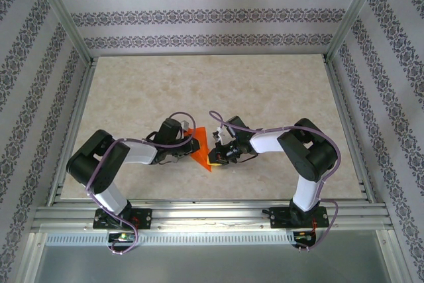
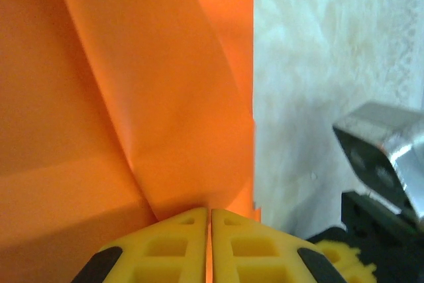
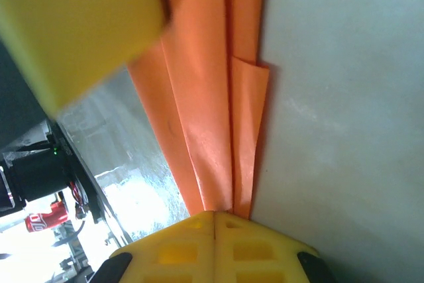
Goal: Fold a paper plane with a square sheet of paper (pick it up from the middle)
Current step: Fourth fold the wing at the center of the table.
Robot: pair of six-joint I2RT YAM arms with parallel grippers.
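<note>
Fingers, left: your left fingers are pressed together with only a thin orange layer between them. They hold the paper plane at its left side.
Fingers, right: your right fingers are closed flat too. The folded layers run down into the seam between them, so they pinch the paper plane from its right side, near its pointed end.
Place of the paper plane: it is over the surface, directly between the two pairs of fingers. I cannot tell whether it lies flat or is a little raised.
Shape: it is a long, narrow orange triangle. Several layers are folded over each other, with creases running along its length. One flap stands loose in the right wrist view, so I judge the folding is not finished.
Handling: you should expect it to be very light, thin and soft. It will bend under its own flap, and it may crumple or tear if your two arms pull apart. The smooth paper can probably slip out of a weak pinch.
Where to hold: take it on the centre crease, where the stacked layers make it most stiff. A single loose edge will only bend away from you.
Count: one paper plane, two arms, two pairs of fingers, one surface.
</note>
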